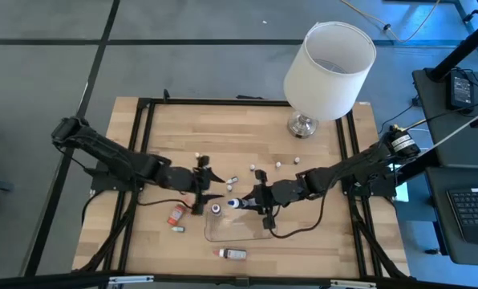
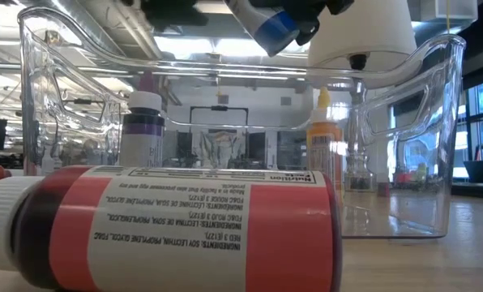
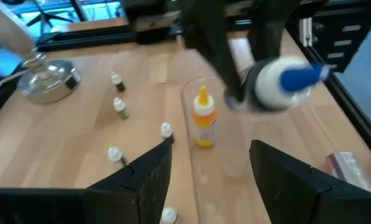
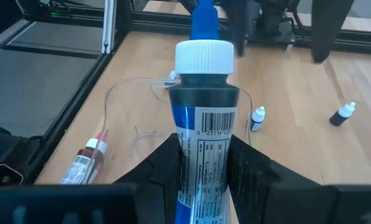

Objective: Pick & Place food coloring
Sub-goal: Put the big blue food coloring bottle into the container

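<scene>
Two bottles stand in the clear tray (image 2: 436, 122): purple-capped (image 2: 143, 130) and orange (image 2: 325, 146); right gripper (image 4: 201, 163) grips a blue bottle (image 4: 204, 106); left gripper (image 3: 210, 163) released.

Two bottles (image 2: 143, 130) apparently stand in the tray (image 2: 403, 195); another lies before it.

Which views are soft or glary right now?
Left wrist view: the blue-tipped tube held ahead of the claw is smeared and out of focus. Low view: the red-labelled bottle fills the near foreground, and the clear tray catches bright window reflections. High view: evenly lit, lamp shade brightest.
</scene>
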`<action>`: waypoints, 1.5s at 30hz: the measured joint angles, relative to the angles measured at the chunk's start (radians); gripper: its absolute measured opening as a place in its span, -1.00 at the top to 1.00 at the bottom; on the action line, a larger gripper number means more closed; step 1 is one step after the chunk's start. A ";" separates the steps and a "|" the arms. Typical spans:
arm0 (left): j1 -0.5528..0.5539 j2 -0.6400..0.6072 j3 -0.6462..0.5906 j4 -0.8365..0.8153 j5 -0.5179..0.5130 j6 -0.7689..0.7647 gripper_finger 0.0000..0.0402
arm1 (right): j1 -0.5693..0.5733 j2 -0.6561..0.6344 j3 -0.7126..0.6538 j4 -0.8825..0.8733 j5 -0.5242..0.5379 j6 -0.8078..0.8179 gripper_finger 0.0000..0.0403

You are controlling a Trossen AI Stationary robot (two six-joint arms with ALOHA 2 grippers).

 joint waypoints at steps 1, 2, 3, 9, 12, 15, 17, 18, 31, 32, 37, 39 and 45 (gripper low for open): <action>0.000 0.027 0.026 -0.003 0.005 0.013 -0.06 | 0.000 0.000 0.000 0.000 0.002 0.000 0.44; -0.001 0.050 0.050 -0.012 0.009 0.028 -0.06 | 0.000 0.000 0.000 0.001 0.006 0.001 0.44; -0.003 0.068 0.072 -0.026 0.015 0.039 -0.06 | 0.000 0.000 0.000 0.001 0.007 0.004 0.44; -0.009 0.152 0.174 -0.107 0.034 0.022 -0.06 | 0.001 0.000 0.000 -0.001 0.022 0.013 0.44; -0.011 0.169 0.192 -0.119 0.047 0.017 -0.06 | 0.003 0.000 0.000 -0.012 0.047 0.024 0.44; -0.016 0.171 0.194 -0.105 0.056 0.017 -0.06 | 0.000 0.000 0.000 -0.009 0.073 0.028 0.44; -0.021 0.171 0.196 -0.115 0.046 0.013 -0.06 | -0.002 0.000 0.000 -0.009 0.076 0.028 0.44; -0.024 0.171 0.196 -0.117 0.050 0.013 -0.06 | -0.001 0.000 0.000 -0.013 0.079 0.029 0.44; -0.032 0.171 0.195 -0.038 0.041 0.013 -0.06 | 0.000 0.000 0.000 -0.018 0.074 0.029 0.44; -0.032 0.171 0.195 -0.040 0.041 0.013 -0.06 | 0.000 0.000 0.000 -0.018 0.074 0.029 0.44; -0.032 0.171 0.195 -0.046 0.038 0.013 -0.06 | 0.000 0.000 0.000 -0.018 0.074 0.028 0.44; -0.032 0.171 0.195 -0.047 0.038 0.013 -0.06 | 0.000 0.000 0.000 -0.018 0.074 0.028 0.44; -0.032 0.171 0.195 -0.053 0.037 0.014 0.06 | 0.000 0.000 0.000 -0.018 0.073 0.026 0.44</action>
